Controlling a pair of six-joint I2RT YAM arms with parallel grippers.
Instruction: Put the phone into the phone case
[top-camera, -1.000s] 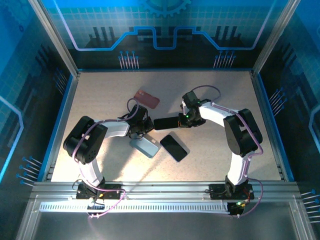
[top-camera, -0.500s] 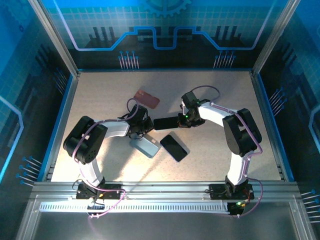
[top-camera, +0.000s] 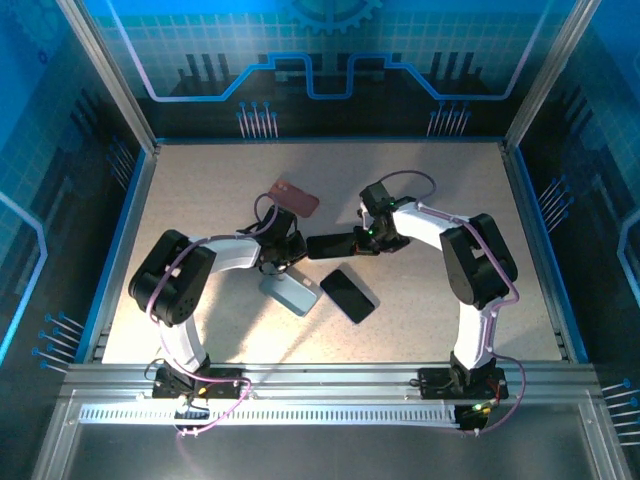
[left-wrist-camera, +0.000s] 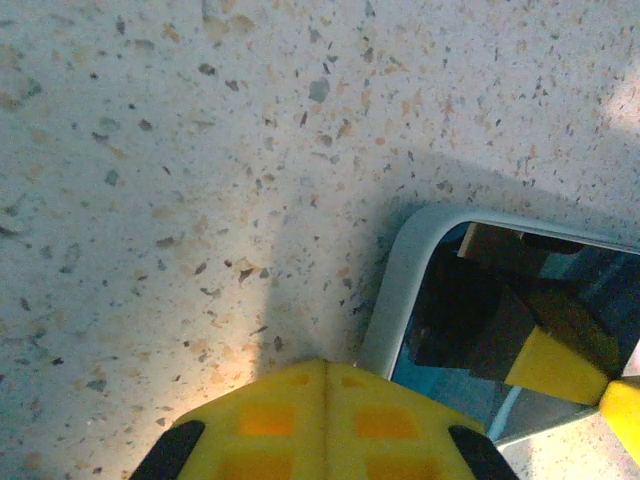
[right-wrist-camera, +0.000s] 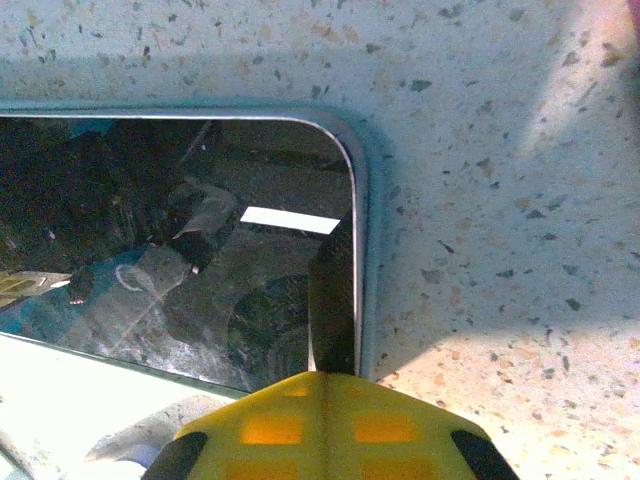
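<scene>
A black-screened phone (top-camera: 330, 245) with a pale grey rim lies flat mid-table between my two grippers. My left gripper (top-camera: 299, 251) is shut and empty at the phone's left end. In the left wrist view its yellow tips (left-wrist-camera: 328, 365) sit on the table just beside the phone's rounded corner (left-wrist-camera: 400, 290). My right gripper (top-camera: 358, 242) is shut at the phone's right end. In the right wrist view its tips (right-wrist-camera: 325, 378) rest at the edge of the glossy screen (right-wrist-camera: 180, 240), meeting their own reflection. A maroon phone case (top-camera: 295, 198) lies behind the left gripper.
A grey-blue phone-shaped slab (top-camera: 290, 293) and a second black phone (top-camera: 347, 295) lie side by side in front of the grippers. Metal rails (top-camera: 320, 375) run along the near edge, and blue side walls (top-camera: 125, 230) bound the speckled tabletop (top-camera: 430, 180).
The right arm has edged slightly left and back, and the phone between the grippers has shifted a little left with it. The left gripper has hardly moved.
</scene>
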